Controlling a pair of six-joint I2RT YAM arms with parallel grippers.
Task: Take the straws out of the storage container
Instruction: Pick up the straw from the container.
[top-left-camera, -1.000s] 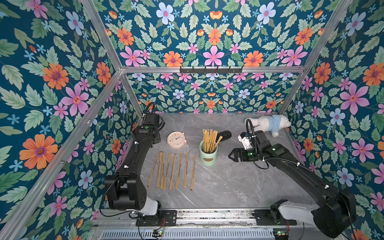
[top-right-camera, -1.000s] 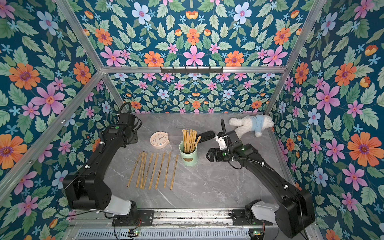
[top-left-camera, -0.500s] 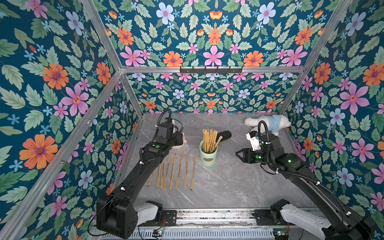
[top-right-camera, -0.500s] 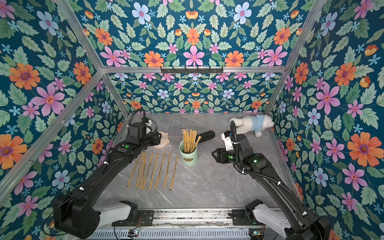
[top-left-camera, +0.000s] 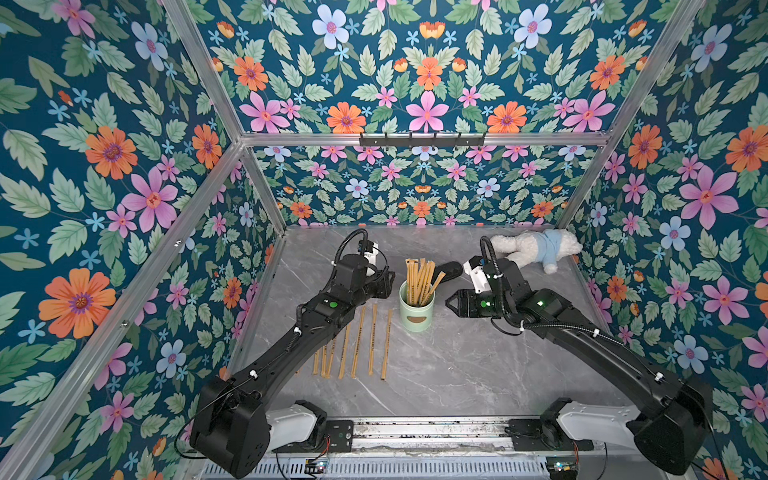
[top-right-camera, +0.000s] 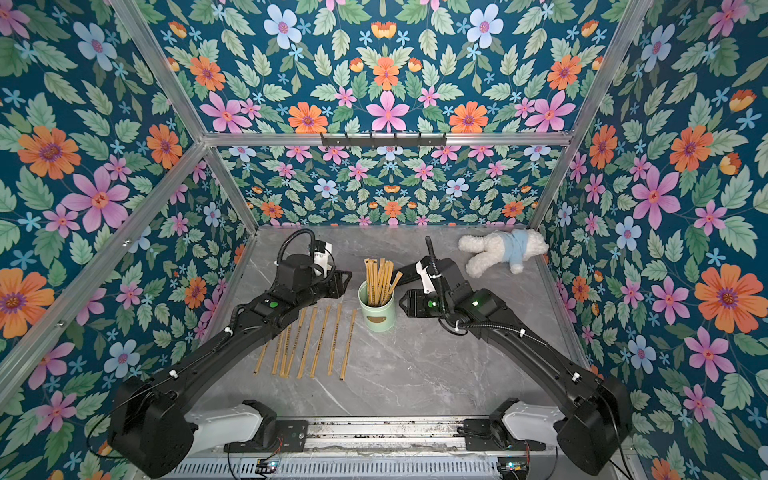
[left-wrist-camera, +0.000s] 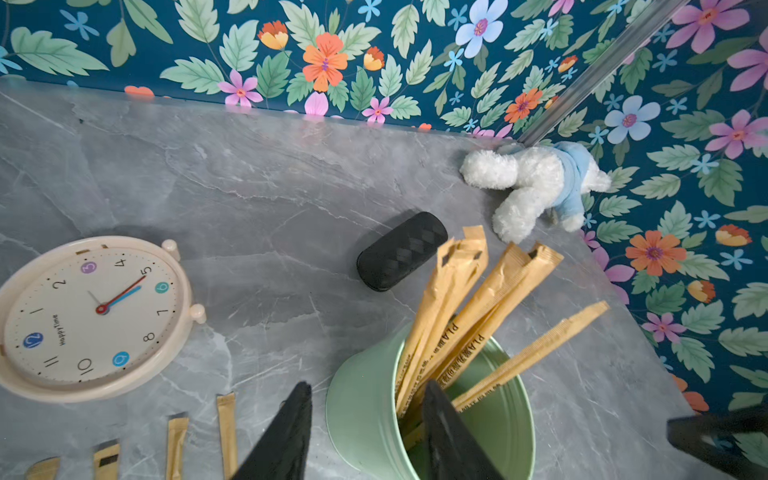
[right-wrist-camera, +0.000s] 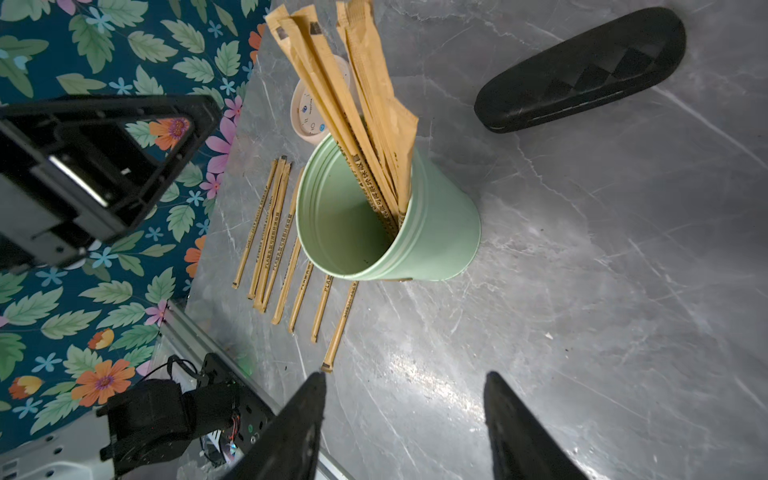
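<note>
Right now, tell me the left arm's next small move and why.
Probably ease the left gripper in and close on the side of the storage container to steady it: its jaws hang open and empty at the rim, and several straws are not yet out.

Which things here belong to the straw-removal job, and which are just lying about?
Job: tan paper-wrapped straws; pale mint-green cylindrical storage container.
Lying about: round cream clock; black oblong textured case; white plush toy in blue top.
</note>
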